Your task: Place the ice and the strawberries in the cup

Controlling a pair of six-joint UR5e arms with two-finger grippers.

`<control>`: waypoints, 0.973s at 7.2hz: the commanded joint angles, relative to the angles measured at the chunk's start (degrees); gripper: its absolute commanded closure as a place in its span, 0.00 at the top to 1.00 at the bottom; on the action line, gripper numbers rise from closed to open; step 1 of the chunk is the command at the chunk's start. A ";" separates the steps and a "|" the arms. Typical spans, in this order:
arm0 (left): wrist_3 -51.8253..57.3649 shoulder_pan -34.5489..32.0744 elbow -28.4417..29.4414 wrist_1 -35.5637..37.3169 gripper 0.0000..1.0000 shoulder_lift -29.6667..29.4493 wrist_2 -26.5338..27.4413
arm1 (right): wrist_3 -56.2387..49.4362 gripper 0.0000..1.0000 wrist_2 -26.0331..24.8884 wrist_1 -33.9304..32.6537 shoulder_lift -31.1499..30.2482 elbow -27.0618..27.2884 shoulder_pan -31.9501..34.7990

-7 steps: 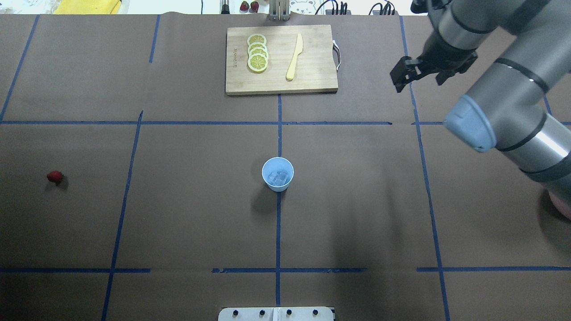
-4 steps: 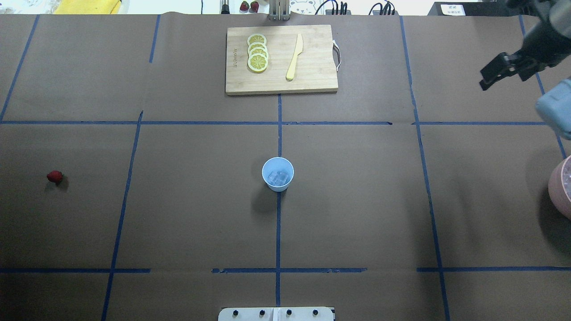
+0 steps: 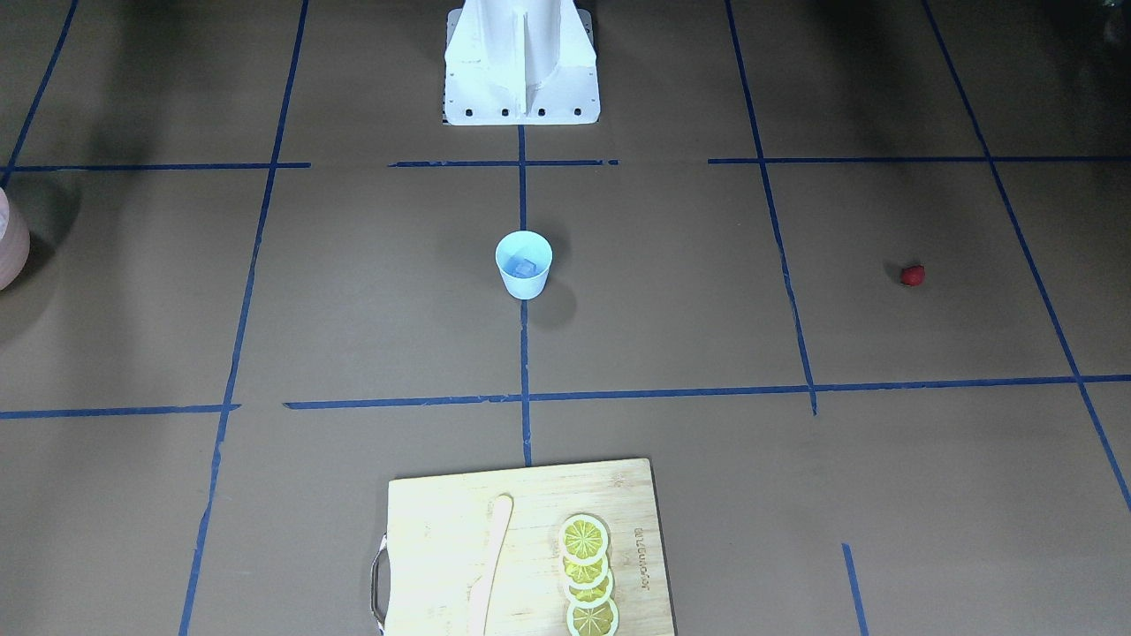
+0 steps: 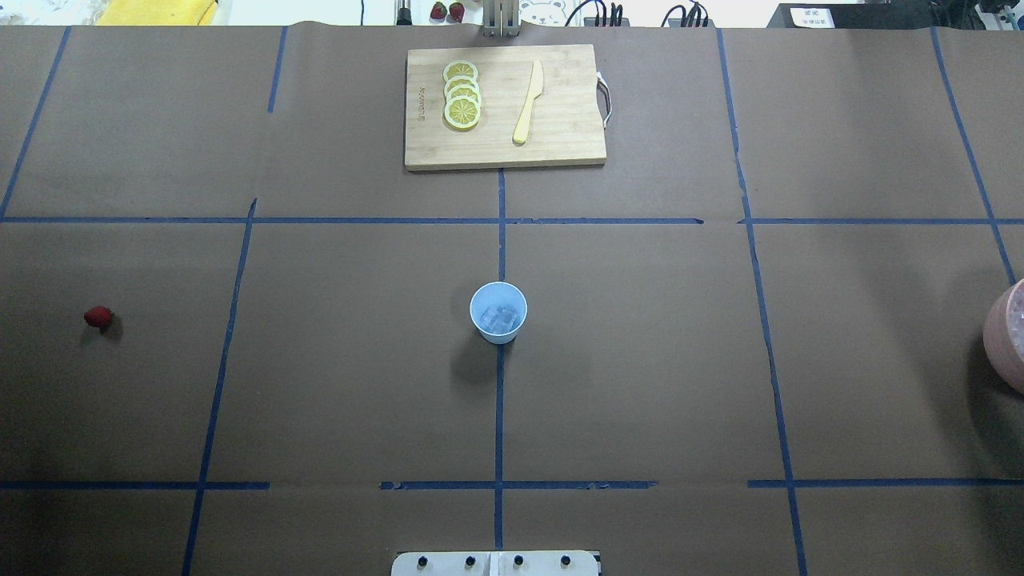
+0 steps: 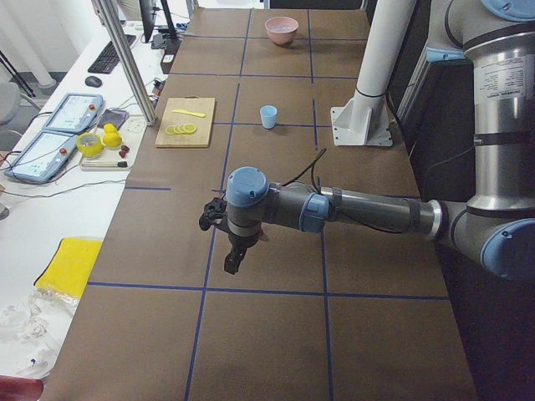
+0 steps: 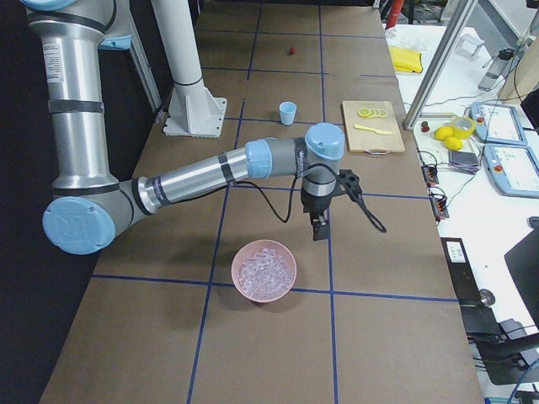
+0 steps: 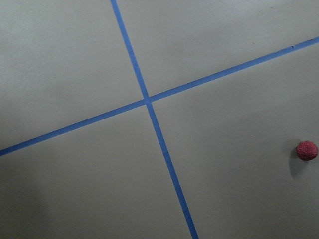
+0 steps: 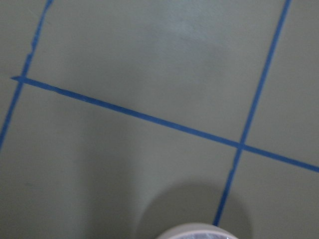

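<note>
The pale blue cup (image 4: 498, 312) stands upright at the table's middle with ice cubes (image 4: 498, 319) in it; it also shows in the front view (image 3: 524, 263). The small red strawberry (image 4: 98, 318) lies alone at the far left, and shows at the right edge of the left wrist view (image 7: 307, 150). My left gripper (image 5: 231, 261) shows only in the exterior left view, hanging above the table; I cannot tell whether it is open. My right gripper (image 6: 318, 229) shows only in the exterior right view, above the table just beyond the pink bowl; I cannot tell its state.
A pink bowl (image 6: 264, 271) full of ice cubes sits at the table's right end (image 4: 1010, 336). A wooden cutting board (image 4: 560, 136) at the far middle holds lemon slices (image 4: 462, 94) and a pale knife (image 4: 529, 102).
My right arm has swung right and out of the overhead view. The cup, the ice in it and the strawberry have not moved.
</note>
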 commanded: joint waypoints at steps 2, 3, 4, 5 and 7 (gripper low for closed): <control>-5.05 2.06 -0.44 -0.06 1.00 -0.09 -0.39 | -5.34 0.99 -0.11 1.73 -14.18 0.03 6.11; -9.71 2.06 -0.53 -1.72 1.00 -0.09 -0.48 | -3.78 0.99 0.15 5.84 -16.23 -0.05 6.12; -15.58 3.88 -0.53 -5.04 1.00 0.17 -0.39 | -0.63 0.99 0.16 6.75 -16.34 0.47 6.12; -23.12 6.43 -0.53 -10.38 1.00 1.21 0.04 | -0.52 0.99 0.24 6.85 -16.25 0.30 6.12; -37.97 15.11 -0.44 -19.36 1.00 2.63 3.88 | -0.51 0.99 0.25 6.85 -16.25 0.38 6.12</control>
